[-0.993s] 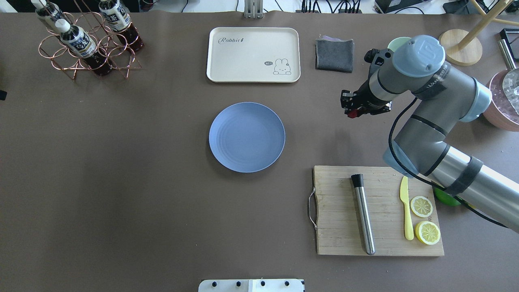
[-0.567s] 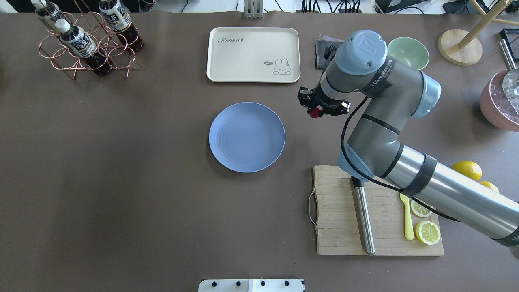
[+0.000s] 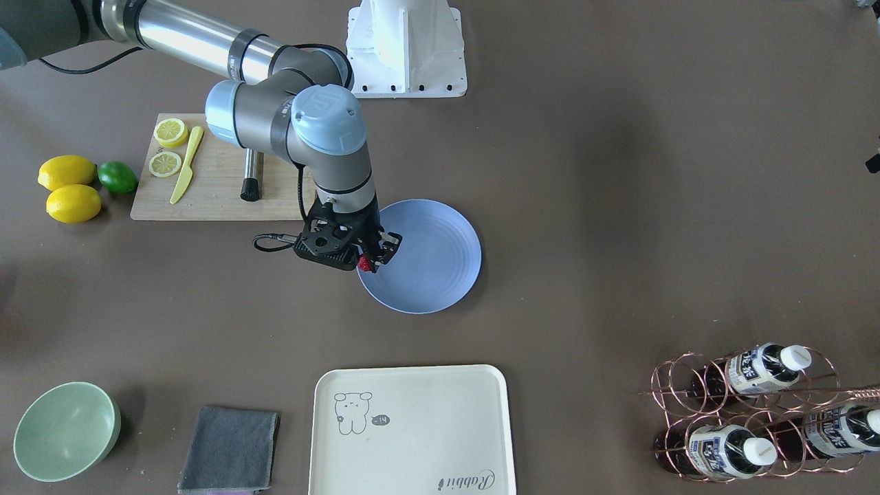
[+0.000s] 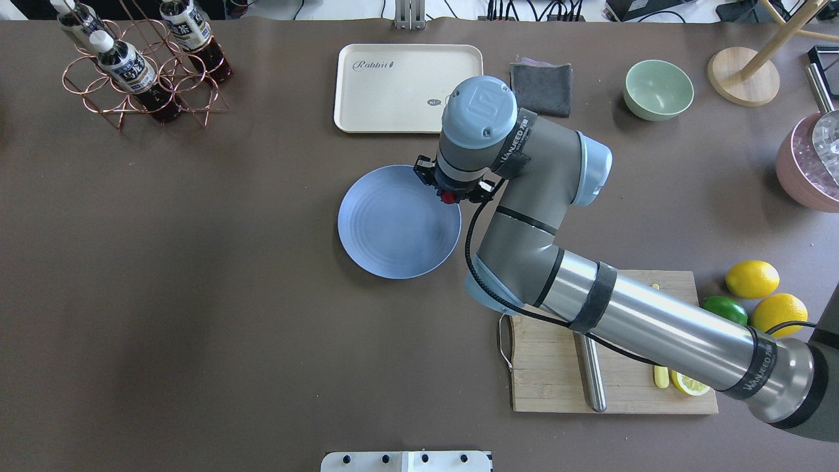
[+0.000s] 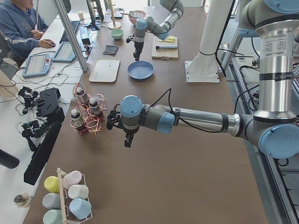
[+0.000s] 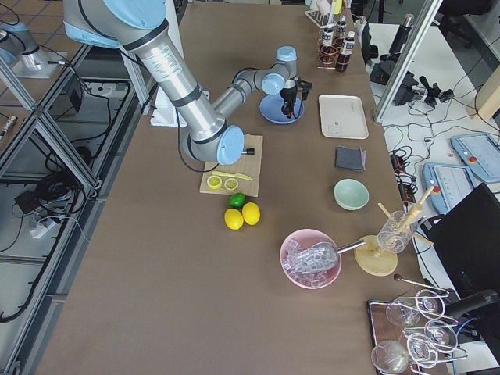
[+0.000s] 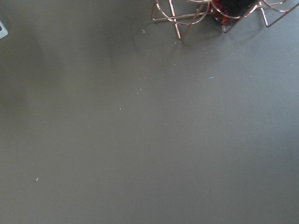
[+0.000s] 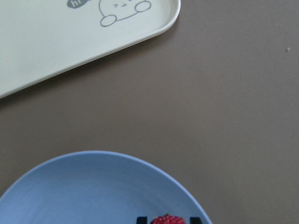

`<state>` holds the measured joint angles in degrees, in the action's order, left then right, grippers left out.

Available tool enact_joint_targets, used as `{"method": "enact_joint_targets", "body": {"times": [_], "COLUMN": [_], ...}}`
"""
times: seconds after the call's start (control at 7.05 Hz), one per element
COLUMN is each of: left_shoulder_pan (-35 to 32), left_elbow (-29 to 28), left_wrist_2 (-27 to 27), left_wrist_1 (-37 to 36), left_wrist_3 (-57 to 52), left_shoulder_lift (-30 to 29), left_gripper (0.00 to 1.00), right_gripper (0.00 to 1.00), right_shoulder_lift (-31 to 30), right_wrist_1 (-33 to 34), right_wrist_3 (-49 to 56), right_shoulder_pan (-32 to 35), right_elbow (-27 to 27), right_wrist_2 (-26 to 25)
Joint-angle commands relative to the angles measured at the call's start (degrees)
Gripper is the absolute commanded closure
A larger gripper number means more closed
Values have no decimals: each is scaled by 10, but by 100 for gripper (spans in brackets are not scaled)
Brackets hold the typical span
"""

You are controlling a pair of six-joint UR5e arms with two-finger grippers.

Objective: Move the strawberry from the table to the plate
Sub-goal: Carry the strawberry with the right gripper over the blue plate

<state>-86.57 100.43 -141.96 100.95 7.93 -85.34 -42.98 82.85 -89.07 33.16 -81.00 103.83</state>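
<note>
The strawberry [image 4: 448,196] is a small dark-red berry with my right gripper [image 4: 449,195] shut on it. It hangs above the far right rim of the blue-grey plate [image 4: 393,226], which lies mid-table. From the front, the strawberry [image 3: 363,262] sits at the plate's [image 3: 433,254] edge. The right wrist view has the strawberry [image 8: 167,220] between the fingertips over the plate [image 8: 93,186]. My left gripper [image 5: 127,141] shows only in the exterior left view, high over the brown table [image 4: 196,295] near the bottle rack; I cannot tell its state.
A cream tray [image 4: 393,85] lies just behind the plate, with a grey cloth [image 4: 541,82] and a green bowl [image 4: 658,88] to its right. The cutting board [image 4: 544,367], lemons [image 4: 752,278] and a lime [image 4: 724,309] are at the near right. A bottle rack [image 4: 131,65] stands far left.
My right arm has swung left from beside the green bowl to the plate's rim, carrying the strawberry. The bowl, lemons and lime are now uncovered.
</note>
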Motion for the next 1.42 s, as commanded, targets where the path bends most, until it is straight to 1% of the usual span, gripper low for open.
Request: {"method": "enact_joint_targets", "body": {"times": [0.0, 0.28, 0.57, 0.71, 0.85, 0.99, 1.13, 1.28], "left_shoulder_pan": [1, 0, 0, 0, 1, 0, -1, -2], "left_elbow": [-9, -8, -9, -10, -10, -9, -11, -11], "left_wrist_2": [4, 3, 4, 4, 5, 5, 5, 5], "left_wrist_1": [-2, -2, -2, -2, -1, -1, -2, -1], "left_wrist_3": [0, 0, 0, 0, 0, 0, 0, 0], "left_shoulder_lift": [5, 16, 17, 18, 24, 32, 39, 45], "left_gripper": [1, 1, 1, 1, 1, 1, 1, 1], "right_gripper": [100, 100, 100, 44, 1, 0, 0, 0], "right_shoulder_lift": [32, 47, 56, 58, 58, 58, 57, 52], "right_wrist_1": [0, -1, -1, -1, -1, -1, 2, 6], "right_wrist_3": [-45, -52, -47, -48, -44, -31, -15, 9], "right_shoulder_pan": [-45, -66, -71, -69, -67, -57, -31, 1], "right_elbow": [22, 50, 59, 61, 63, 63, 62, 58], "right_wrist_2": [-40, -65, -72, -72, -72, -69, -52, -5]}}
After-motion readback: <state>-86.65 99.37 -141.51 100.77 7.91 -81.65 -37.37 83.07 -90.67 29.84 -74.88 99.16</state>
